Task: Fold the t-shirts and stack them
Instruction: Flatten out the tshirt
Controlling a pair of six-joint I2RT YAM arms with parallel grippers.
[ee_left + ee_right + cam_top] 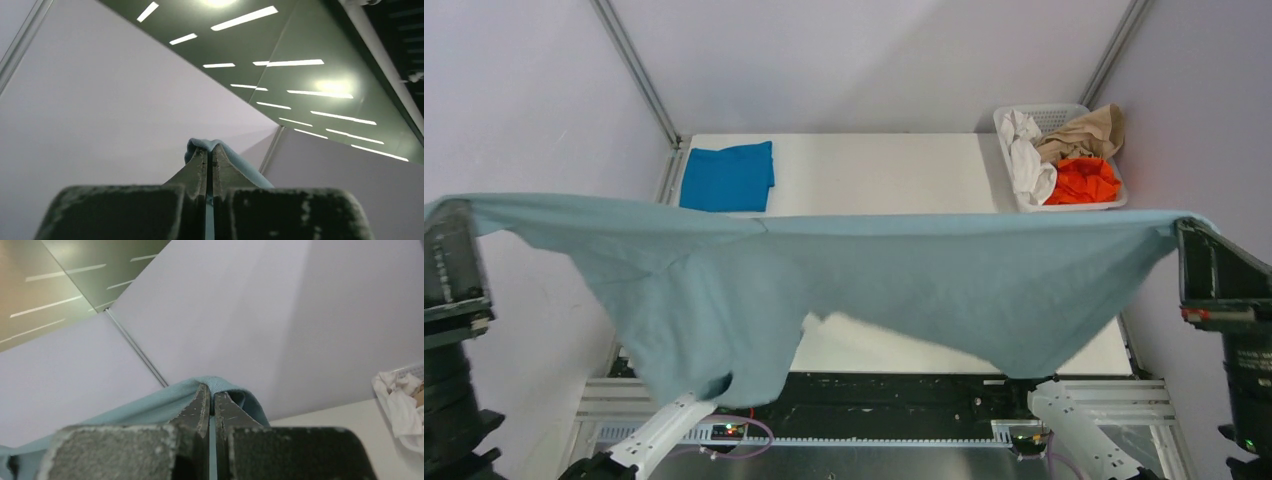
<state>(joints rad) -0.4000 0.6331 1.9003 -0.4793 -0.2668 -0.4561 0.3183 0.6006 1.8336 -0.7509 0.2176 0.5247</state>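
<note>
The left gripper at nine o'clock and the right gripper at three are each clamped tight on the grey-blue t-shirt, which is stretched between them above the table. What may be a sleeve droops toward seven. The folded blue t-shirt lies at eleven o'clock.

a robot lab cell: white table boxed by plain panels on aluminium struts, strip lights overhead
</note>
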